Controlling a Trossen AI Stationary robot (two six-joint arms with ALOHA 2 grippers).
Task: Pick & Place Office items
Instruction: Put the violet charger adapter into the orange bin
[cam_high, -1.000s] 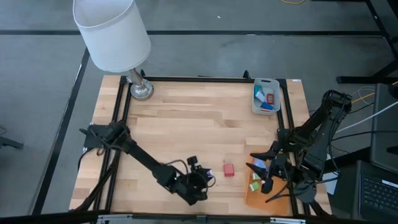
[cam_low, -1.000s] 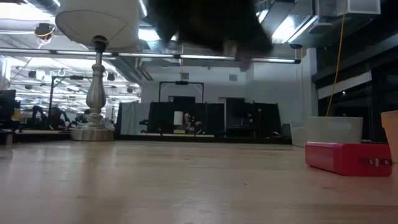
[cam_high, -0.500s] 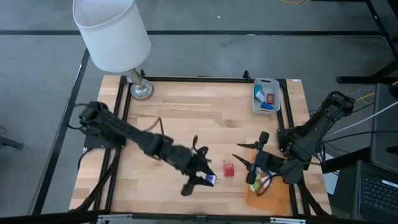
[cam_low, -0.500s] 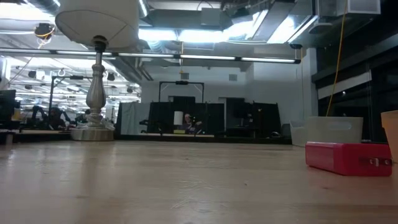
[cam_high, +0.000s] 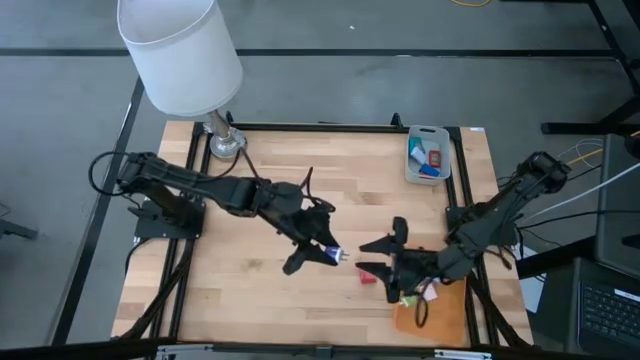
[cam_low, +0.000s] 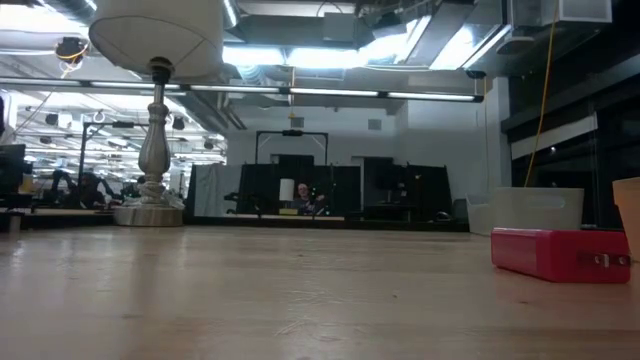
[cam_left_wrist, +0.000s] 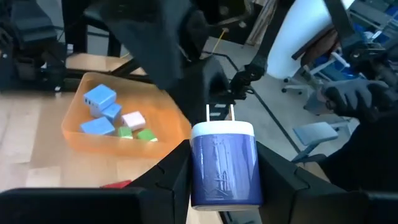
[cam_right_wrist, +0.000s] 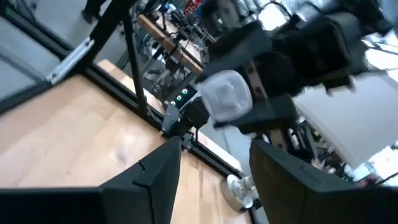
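My left gripper (cam_high: 328, 252) hangs over the table's middle, shut on a blue plug adapter (cam_left_wrist: 222, 165) with a white cap and two metal prongs. My right gripper (cam_high: 384, 252) faces it from the right, open and holding nothing, its fingers (cam_right_wrist: 155, 180) spread. A red block (cam_low: 560, 252) lies flat on the wood just below the right gripper. Several small blue, pink and green office items (cam_left_wrist: 115, 118) lie in an orange tray (cam_high: 440, 318) at the near right. My left gripper pinches the adapter's blue body (cam_left_wrist: 198, 171) between its two fingers, one on each side face. The fingers reach nearly level toward the table's right. The adapter is lifted clear of the table, its white cap and prongs (cam_left_wrist: 217, 113) pointing away from the gripper.
A grey tray (cam_high: 428, 172) with a few pieces stands at the far right. A lamp (cam_high: 180, 55) with a white shade stands on its metal base (cam_high: 227, 145) at the far left corner. Bare wood lies between the lamp and the grippers.
My left gripper has risen from near the table's front edge and gone toward the far side, carrying the blue adapter, tipping from pointing down to nearly level. My right gripper has gone from above the orange tray toward the table's left and rolled over.
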